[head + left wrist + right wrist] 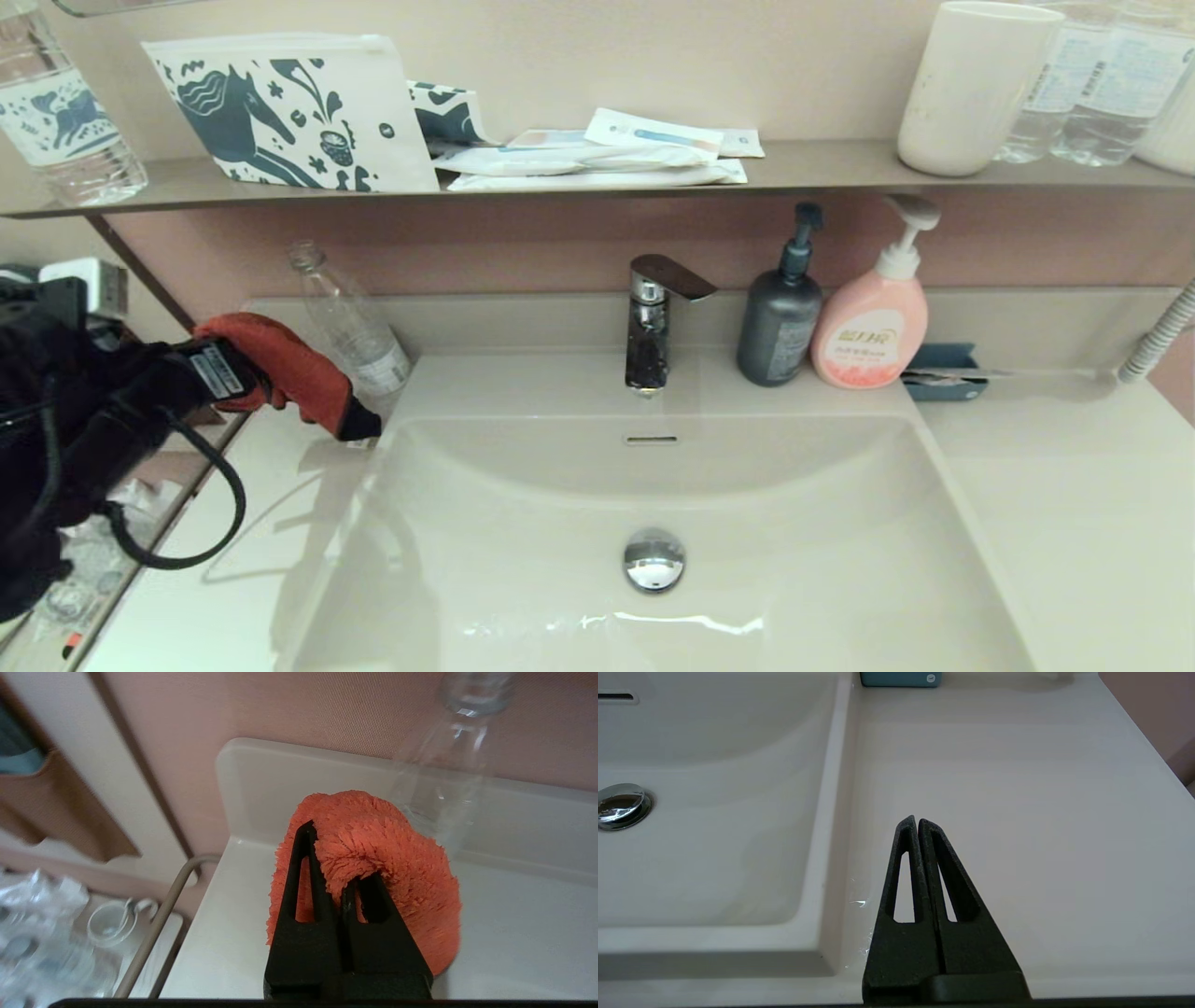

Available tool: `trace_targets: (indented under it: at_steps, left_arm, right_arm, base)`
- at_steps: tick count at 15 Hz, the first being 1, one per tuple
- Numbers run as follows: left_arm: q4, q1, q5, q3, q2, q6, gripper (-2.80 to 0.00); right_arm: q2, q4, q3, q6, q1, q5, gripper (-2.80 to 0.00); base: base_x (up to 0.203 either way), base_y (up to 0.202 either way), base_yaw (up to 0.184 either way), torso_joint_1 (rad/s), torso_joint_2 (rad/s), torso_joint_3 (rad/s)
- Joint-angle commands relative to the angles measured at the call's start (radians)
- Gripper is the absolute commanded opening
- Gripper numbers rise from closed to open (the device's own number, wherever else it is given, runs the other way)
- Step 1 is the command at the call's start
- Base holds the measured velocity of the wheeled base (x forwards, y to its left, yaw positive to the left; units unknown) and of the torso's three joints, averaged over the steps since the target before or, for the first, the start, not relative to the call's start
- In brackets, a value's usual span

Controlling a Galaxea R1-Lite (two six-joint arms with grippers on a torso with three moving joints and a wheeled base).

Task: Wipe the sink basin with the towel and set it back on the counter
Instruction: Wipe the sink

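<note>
My left gripper (266,378) is shut on the orange-red towel (297,366), holding it over the left counter (252,541) beside the sink basin (523,523). In the left wrist view the towel (402,858) bulges around the black fingers (303,868) and covers the tip of one. Its dark grey edge (359,425) hangs down near the basin's back left corner; whether it touches the counter I cannot tell. The basin holds only its chrome drain plug (653,558). My right gripper (917,821) is shut and empty over the right counter (1017,788), outside the head view.
A clear empty bottle (350,322) stands just behind the towel. The faucet (653,317), a grey pump bottle (780,322), a pink pump bottle (873,327) and a blue tray (943,373) line the back ledge. A wall shelf (822,168) runs overhead. A rail (159,924) borders the counter's left edge.
</note>
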Motion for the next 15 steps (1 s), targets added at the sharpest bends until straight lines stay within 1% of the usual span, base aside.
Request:
trace_targets:
  at_steps: [1,3,5,7,8,10,12,13,15]
  left_arm:
    - [-0.104,0.011,-0.007,-0.006,0.166,0.011,-2.80]
    - [-0.133,0.058,-0.064,-0.007,0.208,0.032,-2.80]
    - [-0.139,0.085,-0.094,-0.007,0.246,0.033,-2.80]
    - [-0.185,0.111,-0.148,0.007,0.294,0.030,-2.80]
    - [-0.223,0.118,-0.167,0.022,0.328,0.030,-2.80]
    - [-0.340,0.120,-0.178,0.032,0.411,0.032,-2.80]
    - [-0.448,0.119,-0.193,0.018,0.499,0.036,-2.80]
    - [-0.465,0.121,-0.227,-0.001,0.516,0.037,-2.80]
    - [-0.462,0.121,-0.247,-0.041,0.526,0.037,-2.80]
  right_arm:
    - [0.001,0.000,0.000,0.000,0.000,0.000,-2.80]
    - [0.001,0.000,0.000,0.000,0.000,0.000,-2.80]
    - [0.001,0.000,0.000,0.000,0.000,0.000,-2.80]
    - [0.001,0.000,0.000,0.000,0.000,0.000,-2.80]
    - [0.001,0.000,0.000,0.000,0.000,0.000,-2.80]
    - [0.001,0.000,0.000,0.000,0.000,0.000,-2.80]
    - [0.001,0.000,0.000,0.000,0.000,0.000,-2.80]
    - [0.001,0.000,0.000,0.000,0.000,0.000,-2.80]
    - [0.001,0.000,0.000,0.000,0.000,0.000,-2.80]
  base:
    - [0.000,0.000,0.000,0.000,0.00,0.000]
    - [0.000,0.000,0.000,0.000,0.00,0.000]
    - [0.000,0.000,0.000,0.000,0.00,0.000]
    - [0.000,0.000,0.000,0.000,0.00,0.000]
    - [0.000,0.000,0.000,0.000,0.00,0.000]
    - [0.000,0.000,0.000,0.000,0.00,0.000]
    - [0.000,0.000,0.000,0.000,0.00,0.000]
    - [0.000,0.000,0.000,0.000,0.00,0.000]
    - [0.000,0.000,0.000,0.000,0.00,0.000]
